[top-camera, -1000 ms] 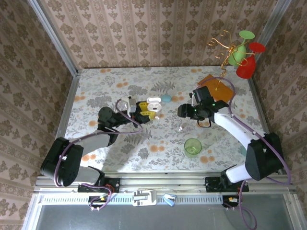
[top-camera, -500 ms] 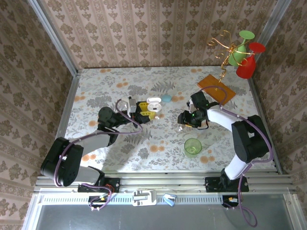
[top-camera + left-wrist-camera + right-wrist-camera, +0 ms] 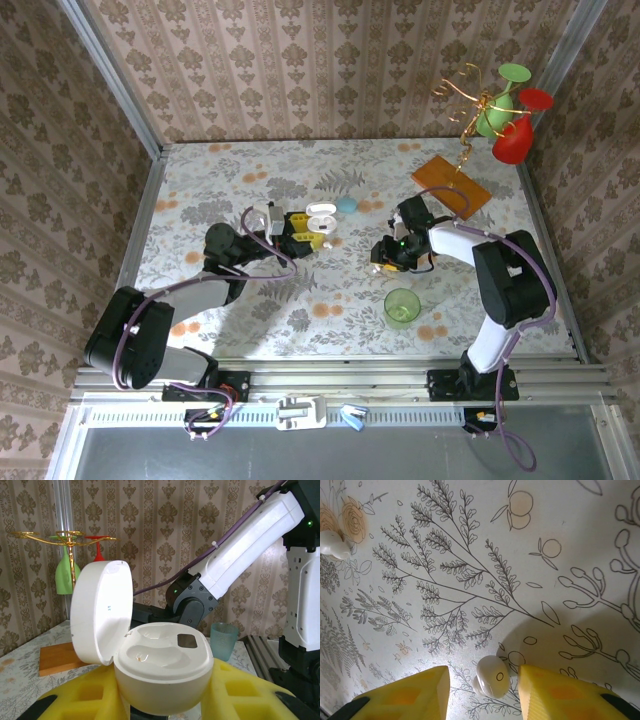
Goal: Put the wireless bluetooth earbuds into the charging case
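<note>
L side first: left pincer [image 3: 162, 702] is clenched on the charging case [image 3: 162, 672], white pebble body wedged between its yellow foam pads [image 3: 85, 700]. The case sits upright with its lid [image 3: 100, 612] hinged up and back on the left. Both moulded wells are bare, nothing seated in them. Top view puts that left pincer [image 3: 305, 232] mid-table, with a pale-blue case [image 3: 346, 205] lying just beyond it.

Over to the R side: right pincer [image 3: 485, 692] is down low over the table [image 3: 470, 555], jaws released. One yellow pad [image 3: 565, 695] stands either side of a white earbud [image 3: 492, 676]. The earbud lies on the floral cloth in the gap, a sliver of space showing on both flanks, so it's straddled, not squeezed. A second earbud [image 3: 331, 544], also white, rests well apart at the far upper-left edge of that wrist view.

From above, the right pincer [image 3: 383, 255] sits roughly centre-right of the table [image 3: 300, 300], well apart from the open case. A green cup [image 3: 402, 307] stands near it on the side toward the arm bases. An orange board [image 3: 451, 186] lies toward the back wall. Behind that, in the far R corner, a gold wire glass rack [image 3: 475, 95] carries green and red glasses upside down.
</note>
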You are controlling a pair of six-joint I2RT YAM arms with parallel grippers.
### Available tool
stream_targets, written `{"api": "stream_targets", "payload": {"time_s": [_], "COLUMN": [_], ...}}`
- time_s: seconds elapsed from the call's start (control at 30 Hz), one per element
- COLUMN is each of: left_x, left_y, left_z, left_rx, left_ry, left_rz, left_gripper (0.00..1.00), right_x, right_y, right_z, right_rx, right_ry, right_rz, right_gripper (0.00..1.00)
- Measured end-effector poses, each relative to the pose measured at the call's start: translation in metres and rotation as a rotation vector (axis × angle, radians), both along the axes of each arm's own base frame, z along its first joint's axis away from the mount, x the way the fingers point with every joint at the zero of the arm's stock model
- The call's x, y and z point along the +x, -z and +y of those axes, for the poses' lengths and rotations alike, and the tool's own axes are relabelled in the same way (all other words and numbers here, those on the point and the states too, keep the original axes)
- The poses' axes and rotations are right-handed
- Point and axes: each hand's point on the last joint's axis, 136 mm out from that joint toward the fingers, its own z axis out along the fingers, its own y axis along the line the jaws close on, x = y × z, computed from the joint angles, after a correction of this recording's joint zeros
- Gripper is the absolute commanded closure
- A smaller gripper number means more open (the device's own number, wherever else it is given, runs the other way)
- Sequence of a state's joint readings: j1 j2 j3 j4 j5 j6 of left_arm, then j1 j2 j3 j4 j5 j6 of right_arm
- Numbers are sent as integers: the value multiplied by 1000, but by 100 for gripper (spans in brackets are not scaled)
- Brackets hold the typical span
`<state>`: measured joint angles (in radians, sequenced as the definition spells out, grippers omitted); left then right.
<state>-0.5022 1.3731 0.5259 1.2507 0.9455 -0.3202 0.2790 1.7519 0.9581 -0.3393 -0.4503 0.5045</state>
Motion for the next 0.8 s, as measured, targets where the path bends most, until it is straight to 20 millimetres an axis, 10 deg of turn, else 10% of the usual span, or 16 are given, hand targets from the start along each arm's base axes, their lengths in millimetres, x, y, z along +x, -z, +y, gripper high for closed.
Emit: {"api": "stream_targets", "payload": {"time_s": [0.8], "left_x": [0], "left_y": [0], "left_z": [0], "left_rx": [0], "left_ry": [0], "left_rz": [0], "left_gripper": [77], "right_x": [-1], "right_y": [9], "right_z": [5], "right_rx": [72], "right_ry": [-2], "right_rz": [31], "right_gripper": [80]}}
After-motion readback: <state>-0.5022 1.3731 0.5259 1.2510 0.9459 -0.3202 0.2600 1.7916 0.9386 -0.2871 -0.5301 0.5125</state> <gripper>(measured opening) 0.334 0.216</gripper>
